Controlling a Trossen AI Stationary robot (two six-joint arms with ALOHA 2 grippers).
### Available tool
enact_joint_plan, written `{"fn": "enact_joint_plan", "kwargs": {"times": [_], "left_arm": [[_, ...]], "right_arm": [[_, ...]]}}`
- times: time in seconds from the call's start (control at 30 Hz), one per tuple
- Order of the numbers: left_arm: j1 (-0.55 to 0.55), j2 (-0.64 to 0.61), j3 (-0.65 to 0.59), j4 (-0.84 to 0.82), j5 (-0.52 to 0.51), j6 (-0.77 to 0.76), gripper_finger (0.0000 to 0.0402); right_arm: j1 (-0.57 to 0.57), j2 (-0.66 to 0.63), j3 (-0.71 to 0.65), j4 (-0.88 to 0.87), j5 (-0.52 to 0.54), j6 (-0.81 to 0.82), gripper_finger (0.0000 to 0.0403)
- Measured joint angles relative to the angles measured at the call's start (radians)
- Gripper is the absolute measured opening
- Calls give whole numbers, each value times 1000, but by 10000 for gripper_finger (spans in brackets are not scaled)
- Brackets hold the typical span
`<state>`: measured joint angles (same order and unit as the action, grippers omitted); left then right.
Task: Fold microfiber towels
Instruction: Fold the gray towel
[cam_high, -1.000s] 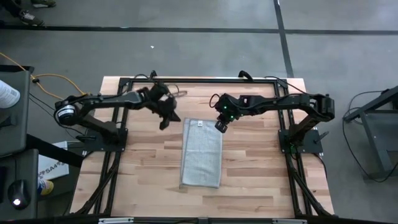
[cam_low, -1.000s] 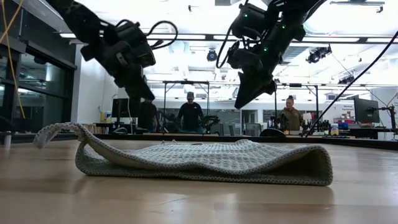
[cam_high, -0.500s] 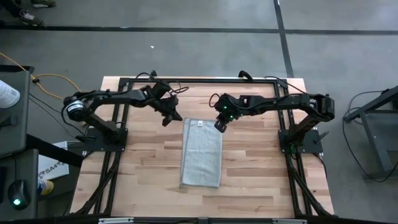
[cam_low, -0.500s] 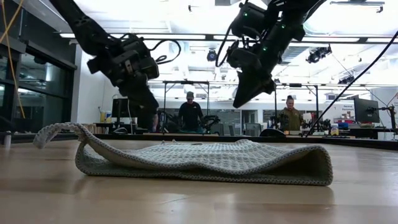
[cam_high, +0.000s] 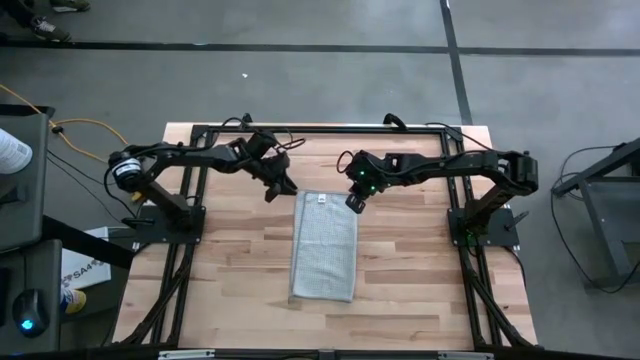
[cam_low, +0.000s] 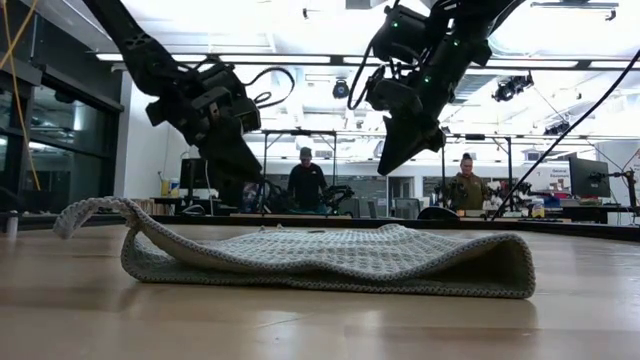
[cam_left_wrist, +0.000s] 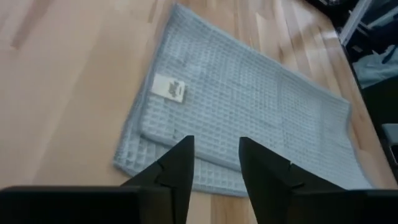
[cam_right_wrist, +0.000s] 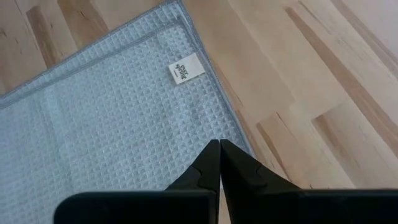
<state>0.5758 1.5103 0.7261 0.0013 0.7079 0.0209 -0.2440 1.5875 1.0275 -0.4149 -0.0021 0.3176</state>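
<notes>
The microfiber towel (cam_high: 324, 245) lies folded into a long narrow strip on the middle of the wooden table (cam_high: 230, 290), its length running from the near side towards the far side. From table height one near corner curls up off the wood (cam_low: 95, 212) while the rest sits flat in a low, doubled layer. At the far end its small white tag (cam_high: 320, 199) faces up.

Just past that far end both arms hang in the air, clear of the cloth. The left gripper (cam_high: 280, 186) hovers beside the towel's far left corner; its two dark fingers (cam_left_wrist: 177, 171) stand apart with a plain gap between them and nothing in it. The right gripper (cam_high: 355, 203) hovers at the far right corner, its fingers (cam_right_wrist: 208, 165) pressed together, clenched on nothing, the towel's edge and tag showing beneath them.

Beyond the table, people (cam_low: 304, 185) stand in the brightly lit room
</notes>
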Motion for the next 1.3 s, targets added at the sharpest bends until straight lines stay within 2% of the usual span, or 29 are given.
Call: {"fn": "enact_joint_plan", "kwargs": {"times": [0.1,0.47,0.67,0.9,1.3], "left_arm": [[0,33,5,3,30,-9,130],[-28,178,121,-4,35,-105,131],[-69,191,134,-46,-87,-95,131],[-73,195,134,-56,-173,-104,131],[-72,274,199,-102,-186,-161,131]], "right_arm": [[0,0,0,0,0,0,2],[0,0,0,4,-1,2,2],[0,0,0,8,-1,0,2],[0,0,0,8,-1,0,2],[2,0,0,9,-3,0,2]]}}
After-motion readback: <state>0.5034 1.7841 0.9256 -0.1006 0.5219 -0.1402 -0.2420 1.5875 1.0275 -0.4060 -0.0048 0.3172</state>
